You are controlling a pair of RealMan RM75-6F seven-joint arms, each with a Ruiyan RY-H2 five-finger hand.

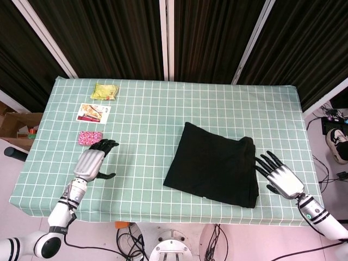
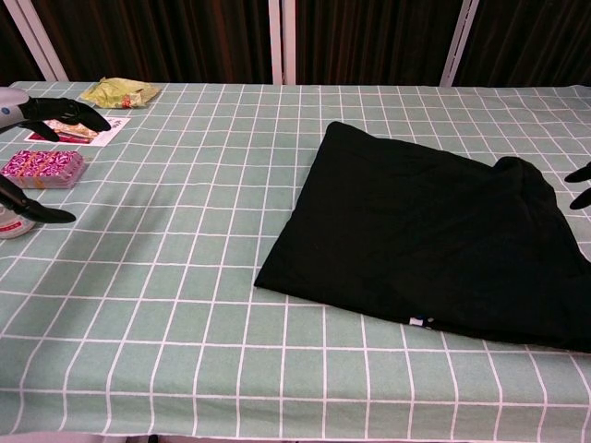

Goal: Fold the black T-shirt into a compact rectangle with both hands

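The black T-shirt (image 1: 213,171) (image 2: 425,240) lies folded into a rough rectangle on the right half of the table, with a raised bunch at its far right corner. My right hand (image 1: 279,175) hovers just right of the shirt, fingers spread, holding nothing; only its fingertips (image 2: 582,185) show at the chest view's right edge. Far off on the left side, my left hand (image 1: 93,160) (image 2: 37,115) holds nothing, its fingers apart.
A green-and-white checked cloth covers the table (image 1: 152,125). At the far left lie a yellow-green packet (image 1: 104,91), a printed card (image 1: 93,113) and a pink patterned pack (image 1: 89,137) just ahead of my left hand. Dark curtains hang behind.
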